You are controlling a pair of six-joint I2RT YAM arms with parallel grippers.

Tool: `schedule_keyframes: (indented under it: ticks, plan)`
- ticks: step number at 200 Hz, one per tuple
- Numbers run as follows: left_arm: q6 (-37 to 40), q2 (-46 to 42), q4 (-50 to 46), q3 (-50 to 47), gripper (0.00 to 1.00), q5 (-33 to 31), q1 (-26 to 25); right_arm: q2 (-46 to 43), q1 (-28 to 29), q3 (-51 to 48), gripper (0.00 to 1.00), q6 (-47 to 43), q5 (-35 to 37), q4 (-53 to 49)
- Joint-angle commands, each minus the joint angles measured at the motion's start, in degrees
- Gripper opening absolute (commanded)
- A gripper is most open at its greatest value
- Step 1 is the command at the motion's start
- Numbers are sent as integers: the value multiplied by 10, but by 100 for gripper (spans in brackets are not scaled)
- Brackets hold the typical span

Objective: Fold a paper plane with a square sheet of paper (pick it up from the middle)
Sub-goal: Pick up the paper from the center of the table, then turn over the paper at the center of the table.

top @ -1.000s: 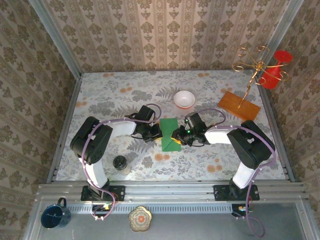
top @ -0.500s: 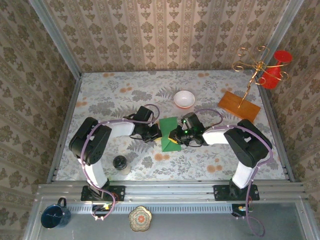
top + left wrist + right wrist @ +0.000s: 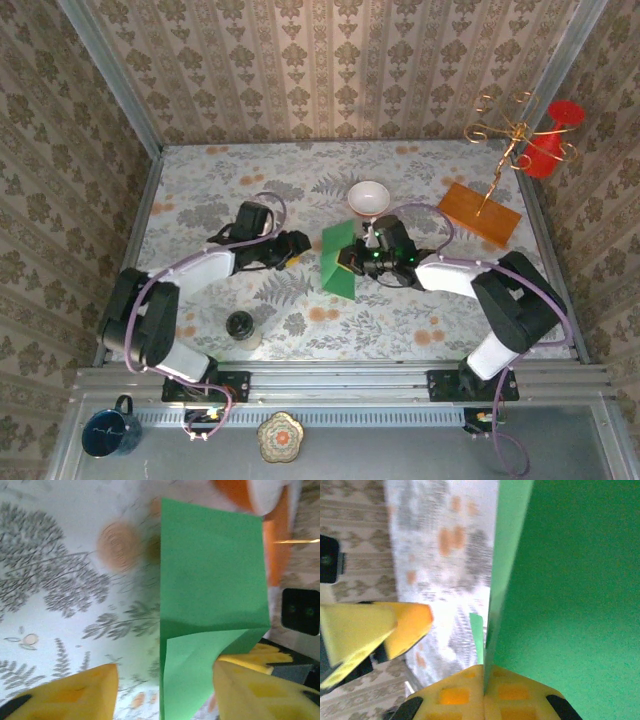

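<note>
Black jar [image 3: 240,325]: I see it standing on the floral table [image 3: 200,200], nearest the left arm's base and well apart from everything else.
Left gripper [image 3: 297,247]: I read its jaws as spread. In my left wrist view the yellow fingers [image 3: 75,695] stand wide apart and pinch nothing. From above it sits just left of the paper, not touching it.
Green paper [image 3: 340,258]: folded over on itself, with a lighter flap and a crease showing in the left wrist view. It sits mid-table between the two grippers, just nearer to me than the bowl.
Right gripper [image 3: 352,260]: pressed together on the paper's right side. In my right wrist view the paper's edge runs straight down between its closed yellow pads [image 3: 460,695].
White bowl [image 3: 368,197]: upright, just beyond the paper.
Wooden board [image 3: 478,212]: flat at the far right, well apart from the paper.
</note>
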Motion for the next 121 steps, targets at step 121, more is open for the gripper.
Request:
schedule_keyframes:
  ticks: [121]
  plan:
    - [-88,-84,245,-56,79,124,-7,-41,-27,29,10,77,-113,206]
